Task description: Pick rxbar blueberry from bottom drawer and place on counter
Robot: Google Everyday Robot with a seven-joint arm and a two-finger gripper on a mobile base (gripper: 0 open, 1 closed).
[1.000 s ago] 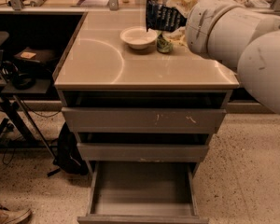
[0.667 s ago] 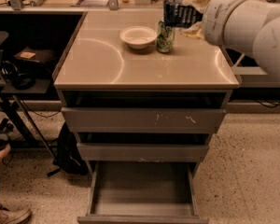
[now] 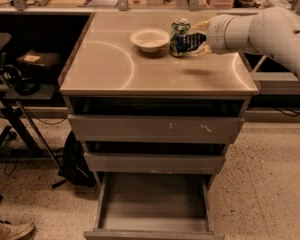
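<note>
The pale two-finger gripper (image 3: 193, 40) grips the small dark navy rxbar blueberry (image 3: 188, 43) above the glossy beige counter (image 3: 120, 69), with the green patterned can (image 3: 179, 31) just beside at nine o'clock; lowering could topple it.

"Where's the rxbar blueberry (image 3: 188, 42)?"

"In my gripper (image 3: 194, 40), over the front right part of the counter (image 3: 140, 69). It's a small dark navy wrapper with pale print, held on edge between my fingers, and it casts a faint shadow on the top below it."

"And the counter?"

"Glossy beige, with curved light reflections on its left half."

"The bottom drawer (image 3: 152, 232)?"

"Lowest of the three, pulled well out, its flat grey-brown floor showing."
</note>
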